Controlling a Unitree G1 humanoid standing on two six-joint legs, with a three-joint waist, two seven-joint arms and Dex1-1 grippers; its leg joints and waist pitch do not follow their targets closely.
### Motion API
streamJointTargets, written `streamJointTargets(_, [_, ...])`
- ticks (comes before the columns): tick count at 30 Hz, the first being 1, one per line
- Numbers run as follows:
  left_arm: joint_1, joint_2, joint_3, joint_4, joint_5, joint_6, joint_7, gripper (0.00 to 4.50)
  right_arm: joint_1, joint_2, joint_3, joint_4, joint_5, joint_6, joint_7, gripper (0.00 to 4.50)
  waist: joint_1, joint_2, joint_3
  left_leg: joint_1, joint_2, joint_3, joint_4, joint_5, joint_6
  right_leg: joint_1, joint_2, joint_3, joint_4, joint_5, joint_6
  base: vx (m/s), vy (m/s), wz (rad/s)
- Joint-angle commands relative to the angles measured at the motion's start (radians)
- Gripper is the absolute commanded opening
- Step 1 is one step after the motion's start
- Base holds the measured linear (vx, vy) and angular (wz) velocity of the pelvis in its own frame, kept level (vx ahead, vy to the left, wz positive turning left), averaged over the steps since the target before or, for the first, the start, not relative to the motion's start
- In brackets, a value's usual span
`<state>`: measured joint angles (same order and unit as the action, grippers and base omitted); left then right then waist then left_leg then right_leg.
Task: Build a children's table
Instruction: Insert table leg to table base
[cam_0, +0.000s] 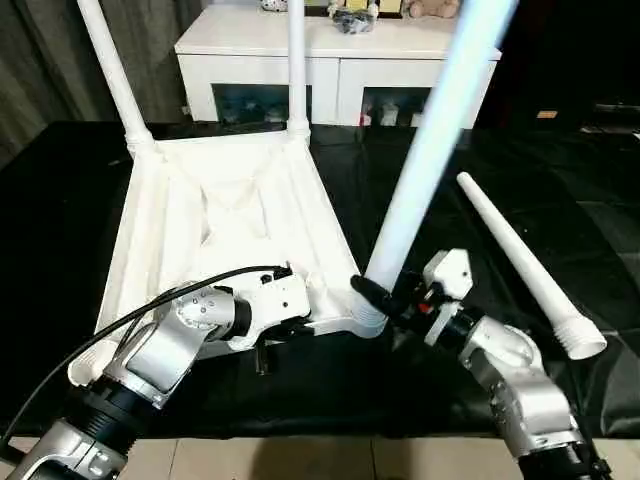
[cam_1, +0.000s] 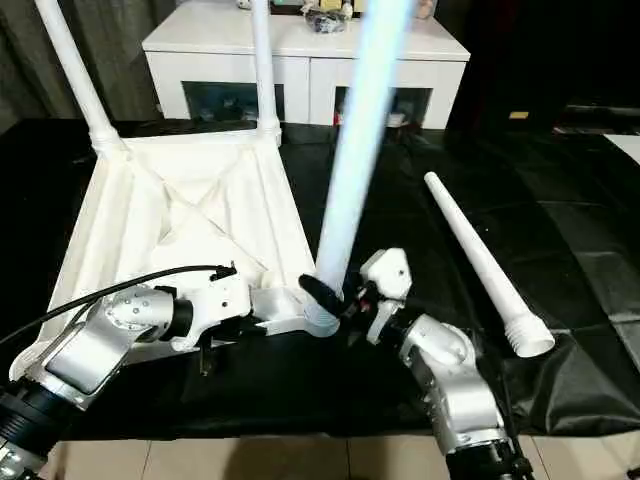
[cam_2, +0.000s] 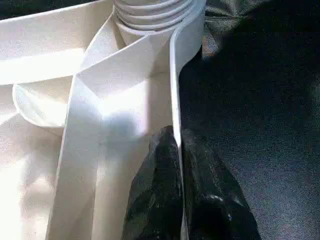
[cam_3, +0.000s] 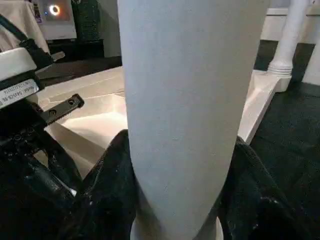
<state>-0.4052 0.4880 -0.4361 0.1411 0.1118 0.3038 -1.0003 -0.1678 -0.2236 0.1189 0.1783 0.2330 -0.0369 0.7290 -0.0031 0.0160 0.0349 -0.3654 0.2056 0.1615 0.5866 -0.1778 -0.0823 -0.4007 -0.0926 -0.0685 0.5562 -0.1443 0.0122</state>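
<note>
Two legs seated: far-left leg (cam_0: 115, 75) and far-right leg (cam_0: 296, 65) stand upright in the far corner sockets of the table top (cam_0: 235, 215)
Table top: upside down on the black cloth (cam_0: 560, 210), ribbed underside up, left of centre
Third leg (cam_0: 430, 150): foot end at the near-right corner socket (cam_0: 368, 318), shaft leaning up and to the right; can't tell if it's fully seated
Right gripper (cam_0: 385, 295): fingers clamped around the third leg just above the socket, one finger (cam_3: 107, 195) each side
Left gripper (cam_2: 177, 165): pinched together on the thin near edge wall of the table top, just left of that socket
Fourth leg (cam_0: 525, 265): lying loose on the cloth to the right, thick end near, well apart from the top
Background: white cabinet (cam_0: 340, 60) beyond the far edge
</note>
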Motion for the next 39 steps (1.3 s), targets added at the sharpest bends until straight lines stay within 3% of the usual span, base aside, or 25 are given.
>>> streamJointTargets(1, [-0.009, 0.015, -0.006, 0.034, 0.039, 0.012, 0.018, 0.00, 0.022, -0.035, -0.016, 0.057, -0.048, 0.016, -0.025, 1.85, -0.010, 0.009, -0.035, 0.023, 0.010, -0.018, -0.093, -0.617, -0.011, 0.007, -0.032, 0.010, -0.095, -0.636, -0.074, 0.000, 0.000, 0.00])
streamJointTargets(5, [-0.009, 0.019, -0.007, 0.033, 0.037, 0.013, 0.015, 0.00, 0.004, -0.048, 0.012, 0.058, -0.031, 0.103, 0.007, 1.85, -0.013, 0.005, -0.033, 0.023, 0.008, -0.017, -0.092, -0.618, -0.007, 0.007, -0.032, 0.009, -0.098, -0.658, -0.070, 0.000, 0.000, 0.00])
streamJointTargets(8, [-0.010, 0.025, -0.005, 0.034, 0.036, 0.011, 0.013, 0.00, -0.035, -0.052, -0.004, 0.055, 0.034, 0.234, 0.034, 1.85, -0.014, 0.005, -0.033, 0.022, 0.007, -0.018, -0.091, -0.610, -0.006, 0.008, -0.034, 0.008, -0.100, -0.677, -0.062, 0.000, 0.000, 0.00])
streamJointTargets(13, [-0.012, 0.030, -0.004, 0.038, 0.036, 0.008, 0.011, 0.00, -0.086, -0.073, -0.016, 0.075, 0.083, 0.337, 0.075, 1.85, -0.017, 0.006, -0.034, 0.021, 0.008, -0.020, -0.091, -0.611, -0.011, 0.007, -0.033, 0.008, -0.098, -0.663, -0.066, 0.000, 0.000, 0.00])
streamJointTargets(16, [-0.013, 0.032, -0.005, 0.038, 0.039, 0.006, 0.014, 0.00, -0.110, -0.107, -0.015, 0.082, 0.110, 0.378, 0.130, 1.85, -0.016, -0.001, -0.034, 0.024, 0.008, -0.017, -0.088, -0.604, -0.009, 0.003, -0.035, 0.009, -0.100, -0.670, -0.068, 0.000, 0.000, 0.00])
streamJointTargets(20, [-0.013, 0.033, -0.003, 0.038, 0.039, 0.006, 0.018, 0.00, -0.105, -0.124, -0.012, 0.074, 0.118, 0.385, 0.159, 1.85, -0.011, 0.000, -0.036, 0.018, 0.010, -0.016, -0.090, -0.573, -0.006, 0.007, -0.038, 0.013, -0.095, -0.653, -0.073, 0.000, 0.000, 0.00])
streamJointTargets(27, [-0.010, 0.039, -0.005, 0.036, 0.041, 0.005, 0.016, 0.00, -0.072, -0.170, 0.066, 0.077, 0.036, 0.353, 0.188, 1.85, -0.001, -0.001, -0.036, 0.014, 0.011, -0.012, -0.093, -0.551, -0.006, 0.009, -0.037, 0.017, -0.092, -0.631, -0.080, 0.000, 0.000, 0.00])
streamJointTargets(29, [-0.011, 0.039, -0.006, 0.037, 0.043, 0.003, 0.016, 0.00, -0.081, -0.180, 0.103, 0.110, -0.024, 0.322, 0.163, 1.85, -0.002, -0.001, -0.036, 0.018, 0.009, -0.013, -0.092, -0.565, -0.008, 0.006, -0.036, 0.015, -0.097, -0.655, -0.070, 0.000, 0.000, 0.00])
streamJointTargets(32, [-0.013, 0.038, -0.008, 0.038, 0.044, 0.001, 0.017, 0.00, -0.092, -0.188, 0.132, 0.141, -0.070, 0.302, 0.145, 1.85, -0.011, 0.000, -0.030, 0.025, 0.007, -0.019, -0.091, -0.624, -0.018, -0.001, -0.032, 0.002, -0.108, -0.718, -0.042, 0.000, 0.000, 0.00])
streamJointTargets(33, [-0.014, 0.037, -0.009, 0.038, 0.044, 0.002, 0.017, 0.00, -0.098, -0.193, 0.143, 0.152, -0.084, 0.298, 0.146, 1.85, -0.018, -0.001, -0.025, 0.034, 0.004, -0.022, -0.086, -0.663, -0.020, -0.006, -0.029, -0.011, -0.122, -0.755, -0.022, 0.000, 0.000, 0.00])
streamJointTargets(34, [-0.014, 0.037, -0.009, 0.038, 0.044, 0.002, 0.017, 0.00, -0.098, -0.193, 0.143, 0.152, -0.084, 0.298, 0.146, 1.85, -0.029, 0.006, -0.019, 0.048, 0.004, -0.028, -0.088, -0.720, -0.021, -0.007, -0.022, -0.032, -0.136, -0.777, -0.005, 0.000, 0.000, 0.00])
streamJointTargets(35, [-0.015, 0.037, -0.010, 0.037, 0.044, 0.002, 0.017, 0.00, -0.103, -0.195, 0.149, 0.156, -0.086, 0.299, 0.149, 1.85, -0.035, 0.009, -0.020, 0.049, 0.006, -0.031, -0.090, -0.737, -0.019, 0.001, -0.023, -0.042, -0.139, -0.765, -0.004, 0.000, 0.000, 0.00])
streamJointTargets(36, [-0.015, 0.037, -0.011, 0.037, 0.044, 0.002, 0.017, 0.00, -0.108, -0.197, 0.152, 0.161, -0.087, 0.301, 0.155, 1.85, -0.044, 0.021, -0.014, 0.054, 0.017, -0.044, -0.109, -0.804, -0.027, 0.020, -0.018, -0.067, -0.138, -0.706, -0.011, 0.000, 0.000, 0.00])
streamJointTargets(37, [-0.016, 0.039, -0.011, 0.038, 0.044, 0.002, 0.016, 0.00, -0.122, -0.198, 0.148, 0.165, -0.073, 0.317, 0.175, 1.85, -0.041, 0.030, -0.014, 0.028, 0.036, -0.056, -0.141, -0.852, -0.031, 0.067, -0.022, -0.064, -0.094, -0.595, -0.030, 0.000, 0.000, 0.00])
streamJointTargets(38, [-0.016, 0.039, -0.011, 0.038, 0.044, 0.002, 0.016, 0.00, -0.122, -0.198, 0.148, 0.165, -0.073, 0.317, 0.175, 1.85, -0.036, 0.028, -0.019, 0.018, 0.045, -0.059, -0.154, -0.861, -0.036, 0.085, -0.028, -0.048, -0.063, -0.511, -0.049, 0.000, 0.000, 0.00])
streamJointTargets(39, [-0.016, 0.040, -0.011, 0.039, 0.044, 0.001, 0.015, 0.00, -0.130, -0.198, 0.147, 0.166, -0.067, 0.328, 0.185, 1.85, -0.018, 0.033, -0.012, 0.013, 0.056, -0.048, -0.188, -0.922, -0.048, 0.090, -0.018, -0.037, -0.021, -0.453, -0.076, 0.000, 0.000, 0.00])
